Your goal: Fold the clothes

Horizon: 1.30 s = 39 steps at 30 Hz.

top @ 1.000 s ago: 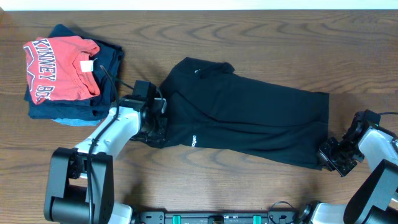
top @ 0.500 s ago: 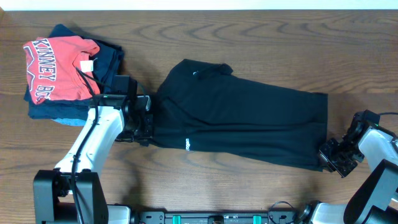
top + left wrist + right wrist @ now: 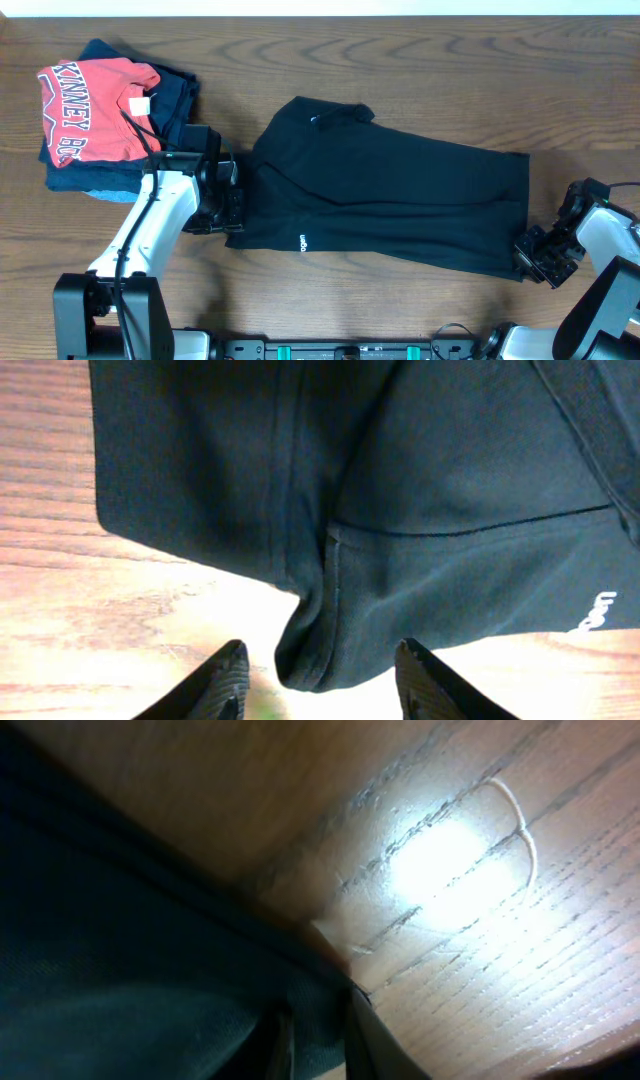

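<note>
The black garment (image 3: 390,195) lies spread across the middle of the table, with a tiny white logo (image 3: 301,242) near its front edge. My left gripper (image 3: 226,212) is at its left corner, fingers open. In the left wrist view a fold of the black fabric (image 3: 330,650) hangs between the open fingertips (image 3: 320,680), not pinched. My right gripper (image 3: 528,252) is at the garment's front right corner. In the right wrist view its fingers (image 3: 315,1040) are opening at the edge of the black fabric (image 3: 120,940).
A stack of folded clothes sits at the back left: a red T-shirt with white lettering (image 3: 95,108) on top of navy (image 3: 175,100) and light blue garments. Bare wooden tabletop (image 3: 450,60) surrounds the black garment.
My left gripper pulled the garment's left corner leftward, then let go; its fingers are now open. The white logo shifted slightly. The right gripper has stayed put.
</note>
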Each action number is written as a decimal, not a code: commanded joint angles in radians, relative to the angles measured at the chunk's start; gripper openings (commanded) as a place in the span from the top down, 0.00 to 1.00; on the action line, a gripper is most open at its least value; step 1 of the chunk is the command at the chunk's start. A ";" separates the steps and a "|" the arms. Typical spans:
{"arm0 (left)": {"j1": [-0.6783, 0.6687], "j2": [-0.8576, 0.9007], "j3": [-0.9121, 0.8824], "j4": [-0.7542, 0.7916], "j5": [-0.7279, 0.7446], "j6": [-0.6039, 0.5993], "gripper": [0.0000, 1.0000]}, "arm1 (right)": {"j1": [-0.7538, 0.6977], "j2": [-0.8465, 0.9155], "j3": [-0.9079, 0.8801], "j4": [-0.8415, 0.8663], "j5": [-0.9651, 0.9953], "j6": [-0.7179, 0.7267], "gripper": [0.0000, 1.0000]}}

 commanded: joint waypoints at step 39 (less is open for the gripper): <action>-0.303 0.204 0.010 0.664 0.342 -0.311 0.92 | -0.011 -0.203 0.210 -0.099 -0.115 -0.001 0.60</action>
